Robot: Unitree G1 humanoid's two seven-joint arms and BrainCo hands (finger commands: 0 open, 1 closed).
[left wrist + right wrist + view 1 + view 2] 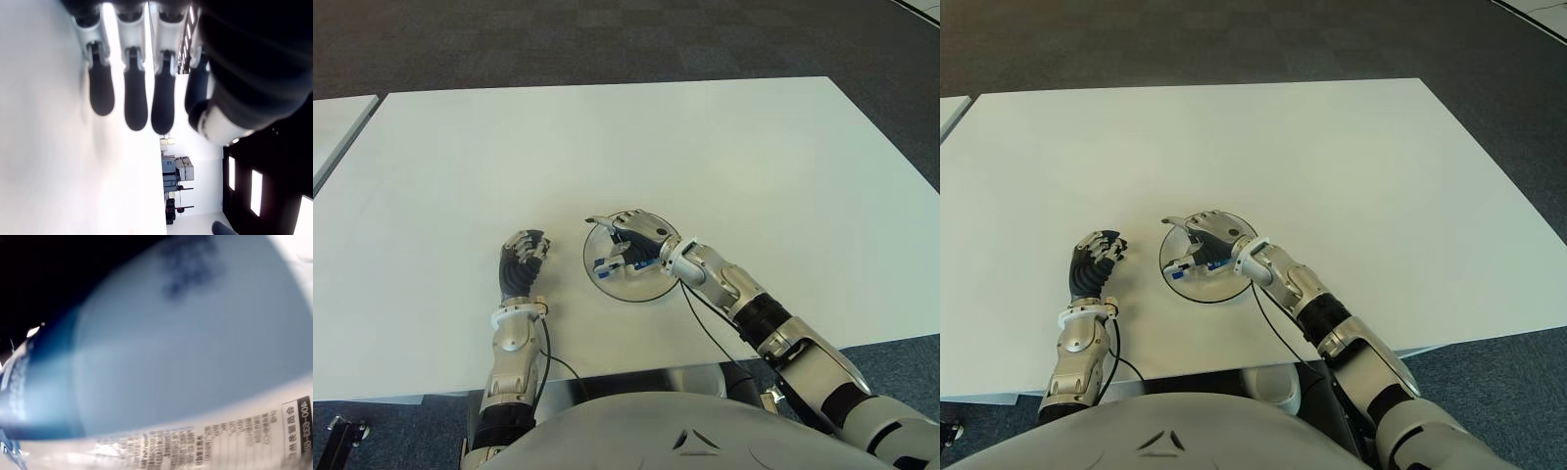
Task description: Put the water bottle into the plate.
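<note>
A clear water bottle (625, 262) with a blue cap and blue label lies on its side in a round transparent plate (619, 291) near the table's front edge. My right hand (632, 237) is over the plate with its fingers wrapped around the bottle's body and the index finger stretched out to the left. The bottle (171, 382) fills the right wrist view, so the hand's fingers are hidden there. My left hand (522, 258) shows beside the plate on its left, its fingers (134, 98) loosely bent and holding nothing.
The white table (607, 147) stretches far behind and to both sides of the plate. A second table's corner (337, 113) shows at the far left, with dark carpet beyond. A black cable (705, 323) hangs along my right forearm.
</note>
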